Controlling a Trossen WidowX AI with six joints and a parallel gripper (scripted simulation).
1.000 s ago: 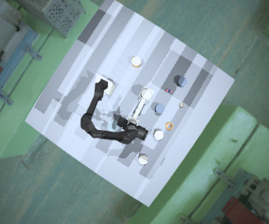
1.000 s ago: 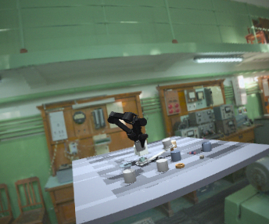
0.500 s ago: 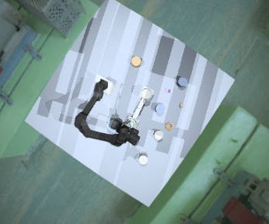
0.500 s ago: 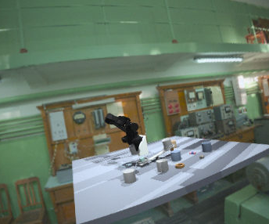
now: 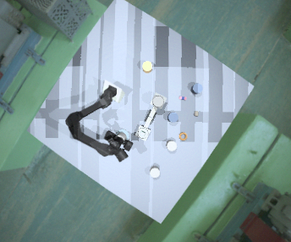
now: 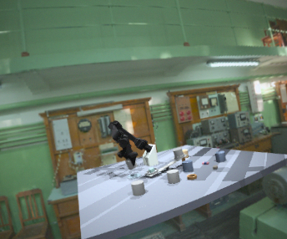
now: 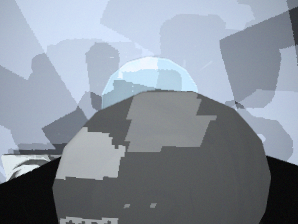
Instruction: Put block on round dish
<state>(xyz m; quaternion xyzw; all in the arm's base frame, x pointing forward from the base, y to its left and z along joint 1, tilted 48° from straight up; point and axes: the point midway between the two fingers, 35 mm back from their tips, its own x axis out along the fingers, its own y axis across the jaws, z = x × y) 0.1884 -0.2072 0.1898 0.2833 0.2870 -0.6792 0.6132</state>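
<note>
Cup (image 7: 162, 183) clamped in the gripper (image 5: 119, 143), seemingly right over the dish (image 7: 149, 82).
Releasing here leaves a cup above it.

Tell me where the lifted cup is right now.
The cup is clamped in the hand, raised over the round dish; in the top view that is just left of the balance's near end.

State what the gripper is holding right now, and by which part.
The gripper is shut on a grey cup, lifted off the balance. The fingers' contact is hidden in every view, so the exact place of the hold cannot be told.
</note>
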